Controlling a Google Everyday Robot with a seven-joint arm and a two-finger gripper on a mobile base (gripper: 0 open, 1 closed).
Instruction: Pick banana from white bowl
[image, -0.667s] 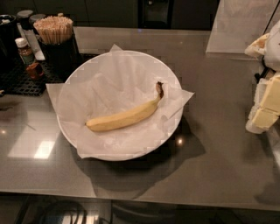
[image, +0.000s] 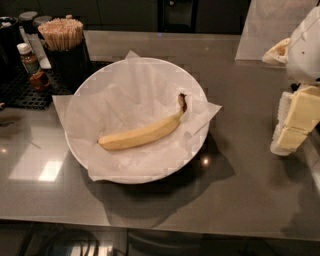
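A yellow banana with a dark brown stem tip lies across the middle of the white bowl, stem pointing up and right. Crinkled white paper lines the bowl and its corners stick out over the rim. My gripper hangs at the right edge of the camera view, well to the right of the bowl and apart from it. Its pale yellow blocky pads show, with nothing seen between them.
The bowl sits on a grey glossy counter. At the back left stand a dark holder of wooden sticks, a small bottle and a black mat. A white sheet lies at the back right.
The gripper has shifted slightly left and down at the right edge. The banana and bowl have not moved.
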